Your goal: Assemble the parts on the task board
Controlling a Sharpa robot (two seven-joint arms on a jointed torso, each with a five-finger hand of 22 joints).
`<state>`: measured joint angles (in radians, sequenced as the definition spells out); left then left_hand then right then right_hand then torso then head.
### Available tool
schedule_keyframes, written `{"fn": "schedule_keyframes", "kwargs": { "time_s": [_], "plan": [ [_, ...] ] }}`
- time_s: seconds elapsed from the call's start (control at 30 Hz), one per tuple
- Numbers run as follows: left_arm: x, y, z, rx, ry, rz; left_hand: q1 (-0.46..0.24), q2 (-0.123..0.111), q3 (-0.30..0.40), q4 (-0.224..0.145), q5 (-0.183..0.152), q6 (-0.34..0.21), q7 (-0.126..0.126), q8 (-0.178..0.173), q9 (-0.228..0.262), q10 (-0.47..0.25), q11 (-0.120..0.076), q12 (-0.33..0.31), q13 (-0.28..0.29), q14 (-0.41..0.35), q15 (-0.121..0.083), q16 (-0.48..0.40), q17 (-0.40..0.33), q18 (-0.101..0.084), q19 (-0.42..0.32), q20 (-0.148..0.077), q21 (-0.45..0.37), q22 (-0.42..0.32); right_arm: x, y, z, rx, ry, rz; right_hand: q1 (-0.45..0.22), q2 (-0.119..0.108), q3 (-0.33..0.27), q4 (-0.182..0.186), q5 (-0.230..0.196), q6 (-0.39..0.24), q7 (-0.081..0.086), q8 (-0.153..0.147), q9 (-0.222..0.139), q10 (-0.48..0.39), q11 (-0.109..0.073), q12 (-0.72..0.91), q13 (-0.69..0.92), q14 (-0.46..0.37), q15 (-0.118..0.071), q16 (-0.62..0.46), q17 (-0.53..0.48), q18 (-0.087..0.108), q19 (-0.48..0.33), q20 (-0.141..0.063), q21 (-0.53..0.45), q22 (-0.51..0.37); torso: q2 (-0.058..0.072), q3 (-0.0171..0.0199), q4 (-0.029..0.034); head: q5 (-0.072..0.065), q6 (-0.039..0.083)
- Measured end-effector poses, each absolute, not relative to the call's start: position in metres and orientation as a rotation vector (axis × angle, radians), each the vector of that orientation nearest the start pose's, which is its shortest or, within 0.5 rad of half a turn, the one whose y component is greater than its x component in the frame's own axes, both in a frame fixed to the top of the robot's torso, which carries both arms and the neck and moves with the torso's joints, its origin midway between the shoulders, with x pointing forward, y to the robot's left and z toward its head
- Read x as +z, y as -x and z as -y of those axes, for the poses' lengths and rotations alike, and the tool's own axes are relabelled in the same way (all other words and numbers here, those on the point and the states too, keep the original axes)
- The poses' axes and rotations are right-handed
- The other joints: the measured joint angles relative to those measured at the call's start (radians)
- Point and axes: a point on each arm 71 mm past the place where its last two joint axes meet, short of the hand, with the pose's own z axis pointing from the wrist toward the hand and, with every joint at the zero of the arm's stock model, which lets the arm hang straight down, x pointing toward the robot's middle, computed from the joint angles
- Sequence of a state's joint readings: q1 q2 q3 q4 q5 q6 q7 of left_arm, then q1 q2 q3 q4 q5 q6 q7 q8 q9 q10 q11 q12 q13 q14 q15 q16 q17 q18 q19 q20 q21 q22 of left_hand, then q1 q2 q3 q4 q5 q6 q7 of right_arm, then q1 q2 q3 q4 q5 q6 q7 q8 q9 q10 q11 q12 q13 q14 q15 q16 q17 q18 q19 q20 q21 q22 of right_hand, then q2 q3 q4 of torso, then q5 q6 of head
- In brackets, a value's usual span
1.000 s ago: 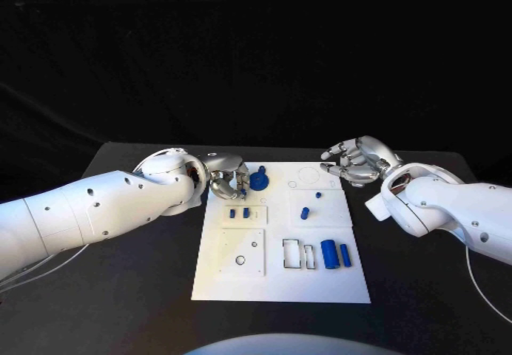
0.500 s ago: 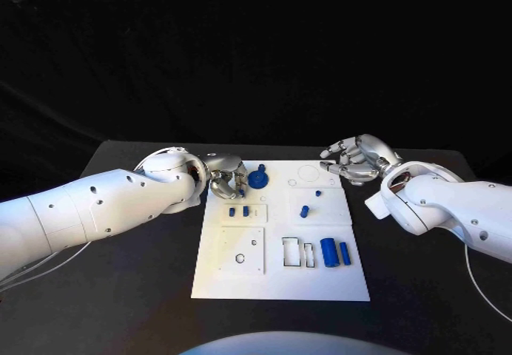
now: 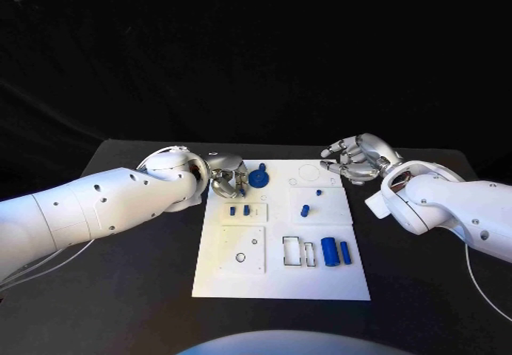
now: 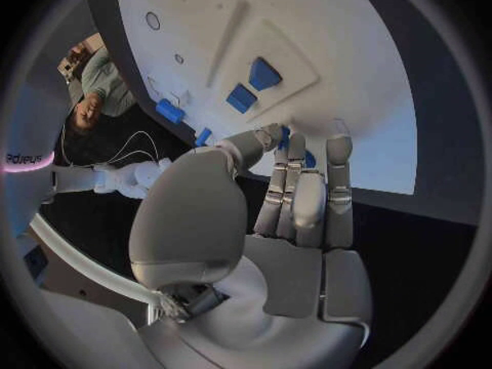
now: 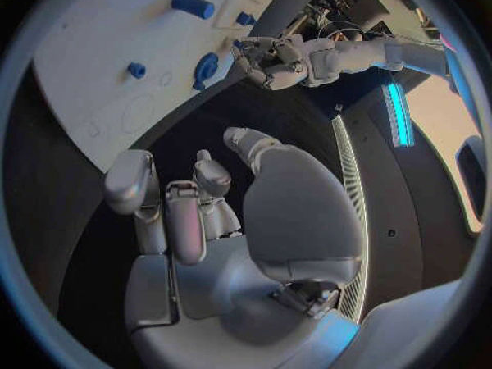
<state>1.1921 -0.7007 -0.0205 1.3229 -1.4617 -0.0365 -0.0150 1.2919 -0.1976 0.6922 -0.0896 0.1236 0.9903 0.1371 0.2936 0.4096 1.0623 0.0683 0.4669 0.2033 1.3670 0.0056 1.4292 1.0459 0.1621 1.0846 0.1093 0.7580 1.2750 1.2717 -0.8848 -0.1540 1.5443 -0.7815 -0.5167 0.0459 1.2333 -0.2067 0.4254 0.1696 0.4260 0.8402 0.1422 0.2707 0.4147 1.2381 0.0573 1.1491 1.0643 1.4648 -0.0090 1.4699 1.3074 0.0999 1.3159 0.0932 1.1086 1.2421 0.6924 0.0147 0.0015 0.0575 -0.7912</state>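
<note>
Start from the task board (image 3: 283, 285), the white plate in the middle of the black table (image 3: 128, 296). You see on it blue parts: a round blue part (image 3: 257, 180) at the far left corner, two small blue blocks (image 3: 239, 211) in a raised tile just nearer, small pegs (image 3: 305, 211) in the middle, and two blue cylinders (image 3: 335, 253) lying near the right edge beside empty slots.

Your left hand (image 3: 227, 181) sits at the far left edge of the board, just beside the round part, with its thumb and finger at a small blue peg. Its fingers lie close together; whether they touch or hold the peg, I cannot tell.

Your right hand (image 3: 357, 161) waits at the far right corner, fingers curled in around nothing, apart from all parts, so it leaves the board free.
</note>
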Motion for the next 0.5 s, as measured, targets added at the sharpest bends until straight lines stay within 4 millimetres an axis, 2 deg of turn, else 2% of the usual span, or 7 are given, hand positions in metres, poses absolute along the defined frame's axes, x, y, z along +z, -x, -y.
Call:
{"fn": "schedule_keyframes", "kwargs": {
  "time_s": [0.5],
  "plan": [
    [-0.2145, -0.5129, -0.1744, -0.655, -0.308, -1.920, 0.000, 0.000, -0.004, 0.001, -0.004, 0.000, 0.000, 0.000, 0.000, 0.001, 0.001, 0.000, -0.001, 0.000, 0.000, 0.000, 0.001, 0.000, 0.000, 0.000, 0.000, 0.001, -0.1843, -0.4841, 0.2278, 0.918, -0.473, -1.621, 0.000, 0.000, 0.000, 0.000, 0.000, 0.000, 0.000, 0.000, 0.000, 0.000, 0.000, 0.000, 0.000, 0.000, 0.000, 0.000, 0.000, 0.000, 0.000, 0.000, 0.000, 0.000, 0.000, -0.0001, 0.0009, -0.002, -0.004]
  ]
}}
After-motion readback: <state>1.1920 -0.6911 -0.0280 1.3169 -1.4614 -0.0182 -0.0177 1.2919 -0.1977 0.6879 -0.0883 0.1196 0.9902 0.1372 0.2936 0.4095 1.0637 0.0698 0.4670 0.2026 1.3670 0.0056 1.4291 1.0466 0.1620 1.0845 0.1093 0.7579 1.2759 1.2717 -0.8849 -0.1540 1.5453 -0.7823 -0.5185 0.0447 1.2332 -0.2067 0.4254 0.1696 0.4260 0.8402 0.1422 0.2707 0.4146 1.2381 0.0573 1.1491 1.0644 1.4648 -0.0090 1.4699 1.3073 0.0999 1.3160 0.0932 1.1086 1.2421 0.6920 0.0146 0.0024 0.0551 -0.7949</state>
